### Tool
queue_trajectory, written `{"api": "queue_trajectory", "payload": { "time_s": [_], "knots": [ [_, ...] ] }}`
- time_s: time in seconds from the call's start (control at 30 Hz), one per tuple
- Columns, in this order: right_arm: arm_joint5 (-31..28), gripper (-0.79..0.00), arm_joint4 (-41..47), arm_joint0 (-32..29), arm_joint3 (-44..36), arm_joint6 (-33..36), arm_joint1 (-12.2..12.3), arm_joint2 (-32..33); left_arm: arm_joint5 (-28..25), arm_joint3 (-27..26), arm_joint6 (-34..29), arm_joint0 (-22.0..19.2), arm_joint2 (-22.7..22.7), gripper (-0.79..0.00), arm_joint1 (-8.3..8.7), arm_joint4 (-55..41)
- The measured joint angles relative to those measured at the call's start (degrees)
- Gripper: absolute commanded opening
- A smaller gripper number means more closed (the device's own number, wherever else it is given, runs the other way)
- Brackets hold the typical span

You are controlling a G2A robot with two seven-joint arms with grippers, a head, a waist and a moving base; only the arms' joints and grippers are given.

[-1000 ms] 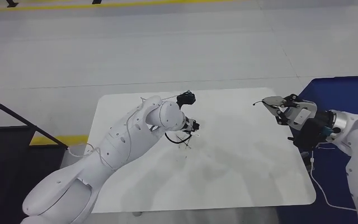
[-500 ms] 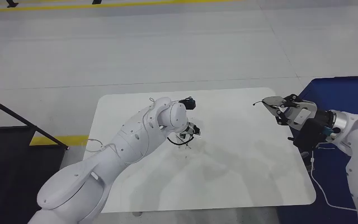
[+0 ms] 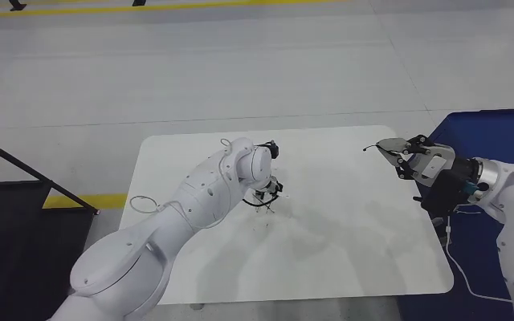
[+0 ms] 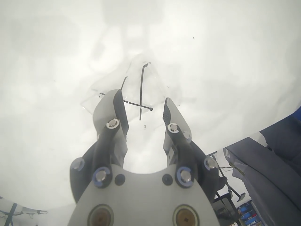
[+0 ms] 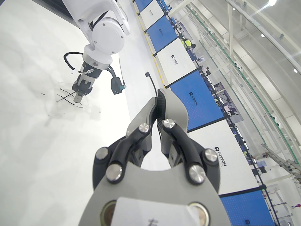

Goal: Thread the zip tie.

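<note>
Left gripper (image 4: 143, 98): over the last second your left arm has swung its forearm round and the gripper has edged slightly nearer; fingers spread, empty, straddling the loose ties.
Meaning: you're probably lining up a pickup; nothing is threaded yet.
Loose zip ties (image 4: 141, 88): thin black strips crossed on a clear sheet (image 4: 155, 76), just 10 o'clock of the table (image 3: 361, 241) centre, seen from above.
Right gripper (image 5: 158, 97): unmoved, at 2 o'clock from the left one, clamped on the held zip tie (image 5: 151, 82).
Held zip tie: thin, black, its head poking beyond the fingertips, in mid-air.
</note>
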Motion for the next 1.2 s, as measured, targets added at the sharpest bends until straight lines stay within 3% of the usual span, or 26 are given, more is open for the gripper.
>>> {"api": "queue_trajectory", "payload": {
  "time_s": [0.73,1.2],
  "knots": [
    [0.0,-0.785,0.0,0.0,0.0,0.0,0.0,0.0,-4.46,11.53,3.63,0.29,0.58,-0.52,-6.52,2.8],
    [0.0,-0.785,0.0,0.0,0.0,0.0,0.0,0.0,-10.98,14.96,9.25,1.08,0.87,-0.563,-9.25,7.15]
  ]
}}
